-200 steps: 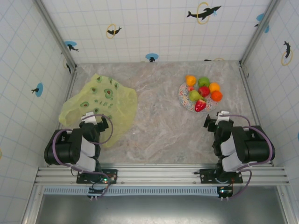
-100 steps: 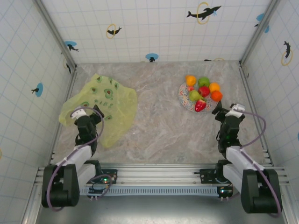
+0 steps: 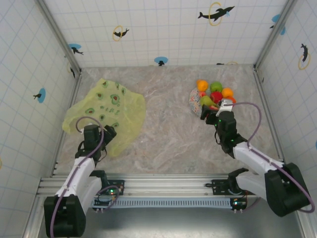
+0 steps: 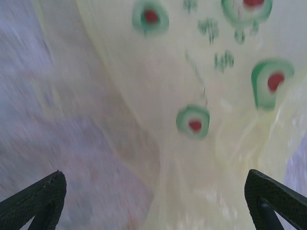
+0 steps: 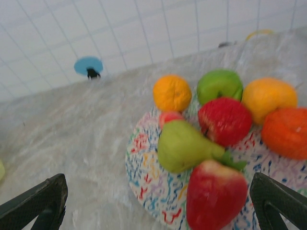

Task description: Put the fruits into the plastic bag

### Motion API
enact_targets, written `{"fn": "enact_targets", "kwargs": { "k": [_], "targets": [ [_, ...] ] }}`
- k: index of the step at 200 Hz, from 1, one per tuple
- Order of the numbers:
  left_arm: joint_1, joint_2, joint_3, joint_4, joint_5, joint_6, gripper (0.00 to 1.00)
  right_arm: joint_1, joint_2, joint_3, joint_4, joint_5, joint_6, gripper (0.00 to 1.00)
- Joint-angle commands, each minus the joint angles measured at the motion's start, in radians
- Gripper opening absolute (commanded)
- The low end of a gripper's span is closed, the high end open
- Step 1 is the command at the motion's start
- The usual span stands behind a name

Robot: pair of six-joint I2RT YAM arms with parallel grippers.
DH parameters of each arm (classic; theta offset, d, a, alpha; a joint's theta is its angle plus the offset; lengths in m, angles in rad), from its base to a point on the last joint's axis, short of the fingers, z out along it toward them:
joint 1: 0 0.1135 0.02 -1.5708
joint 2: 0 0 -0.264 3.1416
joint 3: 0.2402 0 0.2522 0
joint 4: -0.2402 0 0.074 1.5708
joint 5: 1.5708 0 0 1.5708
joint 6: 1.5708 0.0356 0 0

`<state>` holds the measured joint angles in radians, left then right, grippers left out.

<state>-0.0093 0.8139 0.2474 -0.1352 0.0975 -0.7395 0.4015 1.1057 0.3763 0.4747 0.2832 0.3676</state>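
- On the speckled plate [image 3: 193, 105] at the far right of the table [image 3: 168, 134], all the fruits [image 3: 214, 95] are seen piled together. None is judged to be bagged yet, and readying the bag is the step in hand.
- Well apart, at the left, the plastic bag [image 3: 113, 105] is laid flat and crumpled; its mouth cannot be made out.
- Over the plate's near edge the right gripper [image 3: 224, 105] is held, its fingers [image 5: 37, 201] spread wide, with nothing gripped. The green pear [image 5: 184, 146] and the red strawberry-like piece [image 5: 214, 194] lie nearest.
- Above the bag's near part the left gripper [image 3: 98, 131] is poised, its fingers [image 4: 274, 196] likewise spread and empty.
- Next, a descent onto the bag and a closing of the fingers are called for. The bag's mouth will probably need lifting open.
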Motion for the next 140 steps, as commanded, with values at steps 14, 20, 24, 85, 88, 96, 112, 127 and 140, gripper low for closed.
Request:
{"fn": "enact_targets", "kwargs": {
  "k": [14, 20, 24, 85, 88, 96, 112, 127, 140],
  "targets": [
    [-0.160, 0.053, -0.020, 0.105, 0.172, -0.077, 0.96, 0.032, 0.083, 0.082, -0.003, -0.016, 0.039, 1.00],
    [-0.201, 0.074, -0.013, 0.148, 0.163, -0.085, 0.95, 0.036, 0.094, 0.088, -0.005, -0.022, 0.040, 1.00],
    [-0.233, 0.099, -0.006, 0.179, 0.159, -0.091, 0.95, 0.038, 0.100, 0.092, -0.009, -0.028, 0.042, 1.00],
    [-0.526, 0.444, 0.293, 0.234, 0.137, 0.013, 0.92, 0.155, 0.134, 0.119, -0.039, -0.202, -0.019, 0.96],
    [-0.526, 0.444, 0.296, 0.231, 0.135, 0.016, 0.92, 0.169, 0.136, 0.119, -0.037, -0.213, -0.029, 0.96],
    [-0.525, 0.441, 0.303, 0.207, 0.116, 0.032, 0.92, 0.213, 0.148, 0.122, -0.030, -0.238, -0.057, 0.95],
    [-0.525, 0.418, 0.324, 0.135, 0.065, 0.077, 0.94, 0.302, 0.182, 0.126, -0.003, -0.261, -0.102, 0.94],
    [-0.524, 0.376, 0.338, 0.077, 0.020, 0.115, 0.95, 0.384, 0.233, 0.138, 0.038, -0.285, -0.126, 0.93],
    [-0.521, 0.339, 0.352, 0.033, -0.020, 0.144, 0.97, 0.453, 0.285, 0.156, 0.076, -0.287, -0.143, 0.92]
  ]
}}
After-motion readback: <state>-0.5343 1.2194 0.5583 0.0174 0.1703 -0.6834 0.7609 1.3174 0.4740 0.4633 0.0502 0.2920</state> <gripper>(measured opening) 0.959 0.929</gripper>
